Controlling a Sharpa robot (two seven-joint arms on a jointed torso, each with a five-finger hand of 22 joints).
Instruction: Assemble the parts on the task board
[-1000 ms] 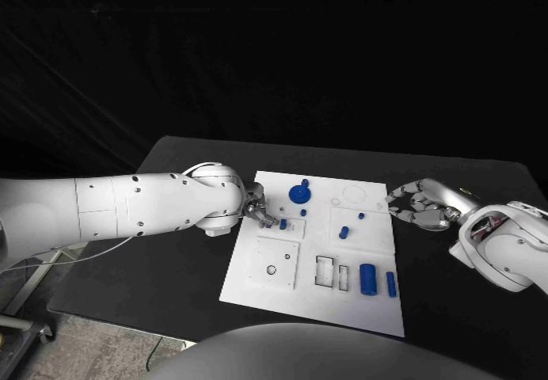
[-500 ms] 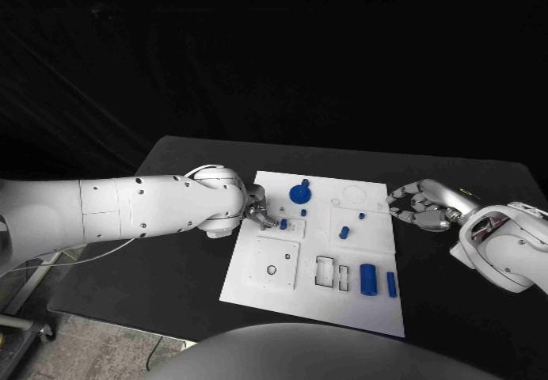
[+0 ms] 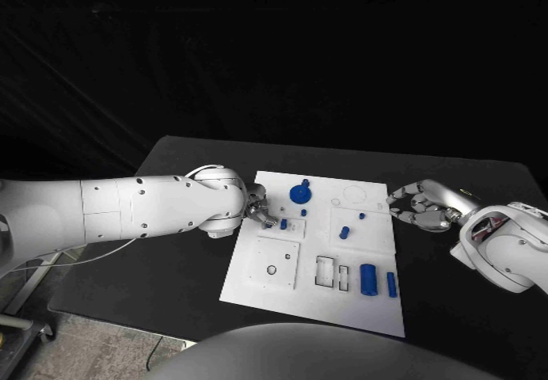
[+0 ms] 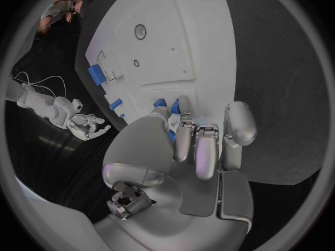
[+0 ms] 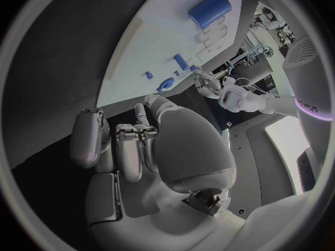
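Left hand at the small blue peg on the white task board; right hand idle off the board's right edge.

The flat white rectangular task board (image 3: 299, 273) lies mid-table on the black table (image 3: 160, 269). The silver left hand (image 3: 258, 210) sits at the board's upper left edge, fingers bunched at a small blue peg (image 3: 283, 224) in a square panel there; whether the peg is actually pinched I cannot tell. The silver right hand (image 3: 418, 207) is off the board's upper right edge, above the table, fingers curled inward, holding nothing. On the board: a blue round disc part (image 3: 300, 194) near the top, a short blue peg (image 3: 344, 233) at centre, a large blue cylinder (image 3: 369, 279) and a slim blue bar (image 3: 390, 284) toward the lower right.
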